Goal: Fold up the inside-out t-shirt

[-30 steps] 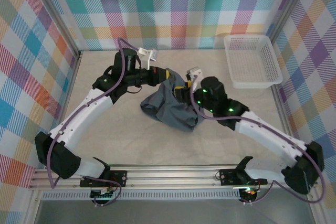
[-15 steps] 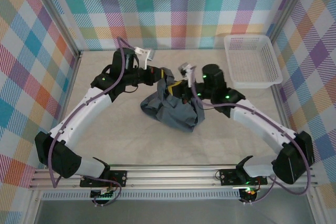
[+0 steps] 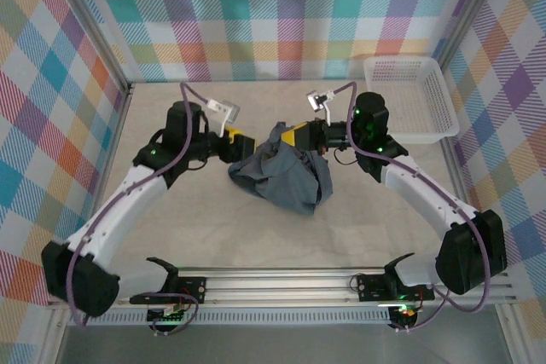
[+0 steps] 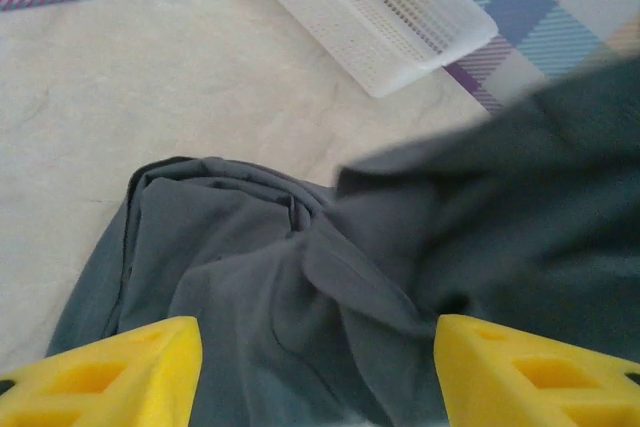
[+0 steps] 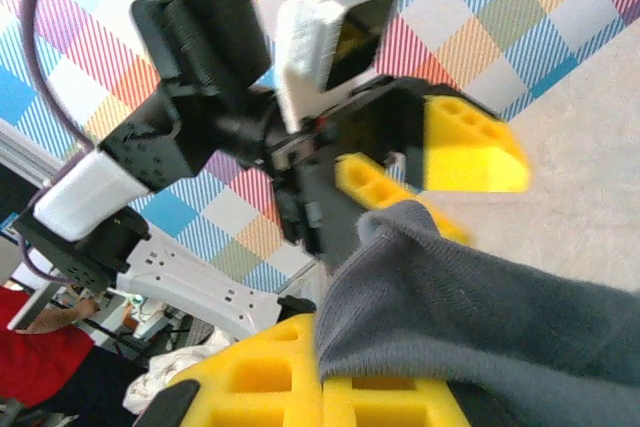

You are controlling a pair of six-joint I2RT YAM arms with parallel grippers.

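The inside-out t-shirt (image 3: 286, 178) is bunched in a heap at mid-desk (image 3: 196, 228). Its far upper edge is raised and grasped by the right fingers (image 3: 300, 135). In the right wrist view cloth is draped over one yellow finger, and the second is in plain view, shut beside it. The left fingers (image 3: 241, 144) are spread wide and released at the heap's far left edge, with grey folds seen between them. Sleeves and collar cannot be made out. Bare desk is left around the heap. The white basket (image 3: 409, 100) sits well apart in the far right corner.
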